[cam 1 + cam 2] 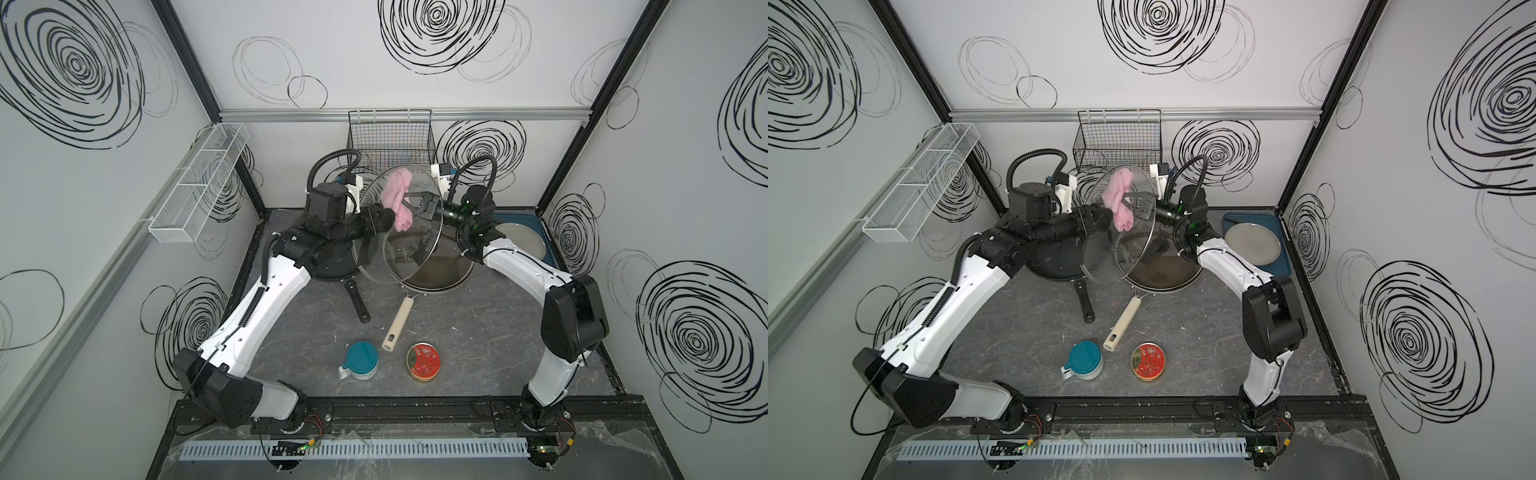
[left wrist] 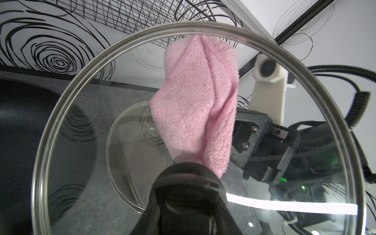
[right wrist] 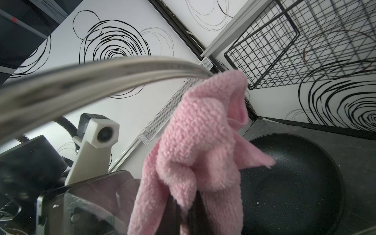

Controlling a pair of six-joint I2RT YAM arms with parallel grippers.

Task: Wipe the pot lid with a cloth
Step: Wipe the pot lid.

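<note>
Worktop [image 1: 457, 345] is crowded: black pan [image 1: 332, 266] and steel pan [image 1: 440, 274] sit side by side at the back, w/ a blue tray [image 1: 544, 232] at the far right corner. That's prob. why the job is done in the air, not on the surface.

Glass lid [image 1: 409, 253] is up above both pans, stood nearly on edge and not touching either. Tilting it this way turns its underside toward the R arm, so the arm can reach it straight on.

Cloth [image 1: 398, 195], pink terry, is bunched and lies against the lid's upper half, reaching close to the rim. In the L wrist view it shows through the glass, i.e. it's on the face opposite the knob [image 2: 189, 183]. The free ends hang loose, so only the bunched middle can press.

L fingers [image 2: 183, 215] are closed on the knob, the one firm hold that leaves both glass faces free. R fingers [image 3: 193, 215] are clamped tight on the cloth's middle, pushing it at the glass.

Judged stage: mid-wipe, upper part of the inner face. The lower glass is bare of cloth. Risk: side push could twist the lid on its knob.
</note>
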